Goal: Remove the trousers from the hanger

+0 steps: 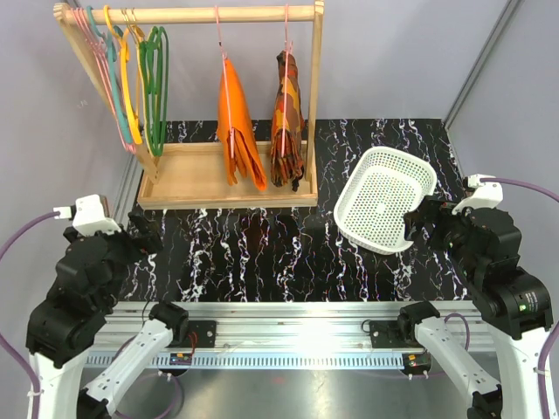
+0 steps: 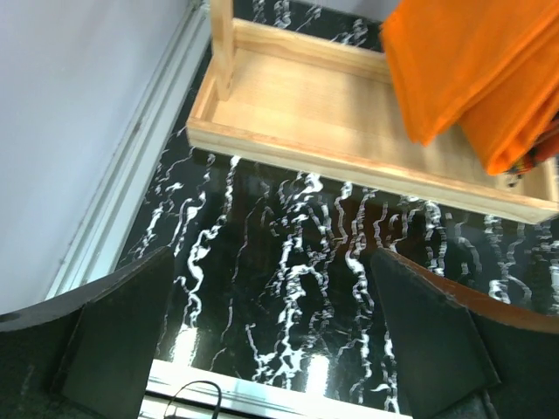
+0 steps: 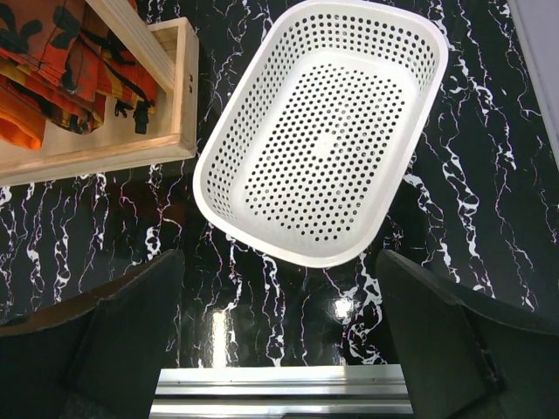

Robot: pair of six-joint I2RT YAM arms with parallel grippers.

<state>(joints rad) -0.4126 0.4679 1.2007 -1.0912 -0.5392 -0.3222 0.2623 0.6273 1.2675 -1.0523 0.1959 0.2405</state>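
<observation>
Hanging soft and folded from a thin pink wire hanger [image 1: 220,39] on the wooden rack [image 1: 218,14], the bright orange trousers [image 1: 238,122] dangle over its tray [image 1: 188,175], beside one patterned garment [image 1: 286,118]. One white perforated basket [image 1: 390,150] sits on the marbled table [image 1: 262,253]. Jaws gape wide on the left gripper [image 2: 271,297] and the right gripper [image 3: 279,297].

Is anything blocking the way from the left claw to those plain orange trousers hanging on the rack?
Nothing visible does. Between the open left gripper and the bright orange cloth trousers lies only black marbled table and the low front lip of the wooden rack's base tray.
</observation>
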